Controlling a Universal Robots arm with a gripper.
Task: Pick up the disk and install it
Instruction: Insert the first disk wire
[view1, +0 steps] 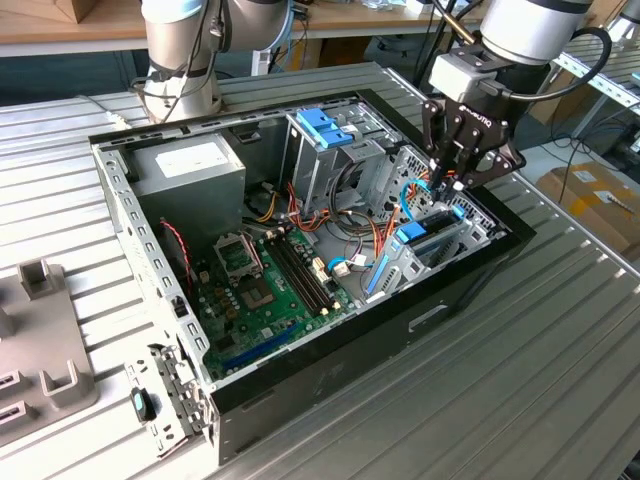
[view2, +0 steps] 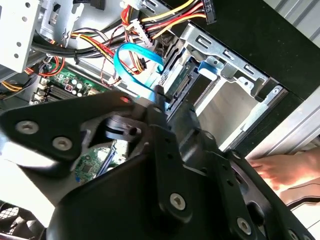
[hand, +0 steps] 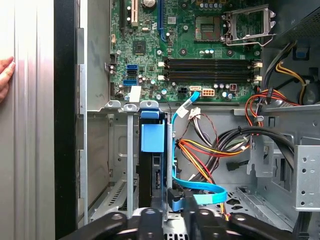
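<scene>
Open computer case (view1: 128, 215) sat on ribbed metal worktop (view1: 560, 340), disk (hand: 149, 175) stood edgewise in drive cage (hand: 117, 150) at the exterior view's right, fingers (view2: 161, 135) closing on blue SATA cable (hand: 205, 188) above it, cardboard box (view1: 592, 195) beyond.

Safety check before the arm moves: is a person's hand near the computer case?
Yes, in the first wrist view a hand rests on the table just beside the black wall of the computer case.
</scene>
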